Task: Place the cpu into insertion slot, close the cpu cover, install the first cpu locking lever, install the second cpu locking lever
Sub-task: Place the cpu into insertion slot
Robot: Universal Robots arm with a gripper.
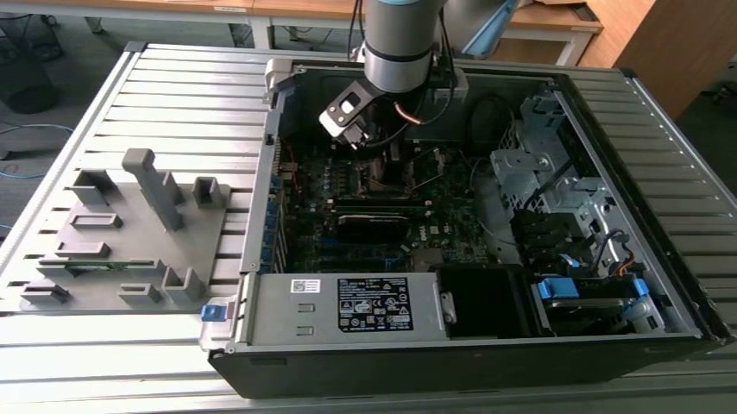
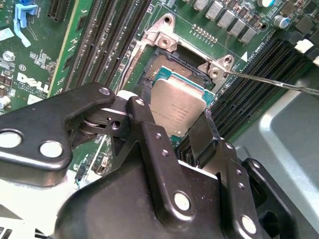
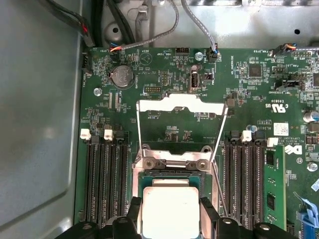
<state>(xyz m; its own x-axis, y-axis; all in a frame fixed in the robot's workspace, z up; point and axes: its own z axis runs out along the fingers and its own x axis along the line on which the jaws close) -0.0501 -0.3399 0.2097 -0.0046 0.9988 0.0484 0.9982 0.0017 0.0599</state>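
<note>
The gripper is closed on the cpu. Its two black fingers press on two opposite edges of the chip, and the silvery top stays free between them. In the exterior view the arm reaches down into the open computer case, over the middle part of the motherboard.

The insertion slot sits on this board between the two banks of memory slots. It lies directly under the jaws and a little ahead of them, toward the hinge side. In both wrist views the chip covers only the near part of the socket, and a dark strip of contacts is uncovered on the hinge side. So, by my judgement, the chip is not yet fully in its seat. Whether its lower face already touches the socket I cannot tell. The chip is square, and its edges run nearly parallel to the metal rim of the socket.

The cpu cover is folded back, away from the socket, and green board shows through its window. One thin locking lever stands free, swung out to the side of the socket.
</note>
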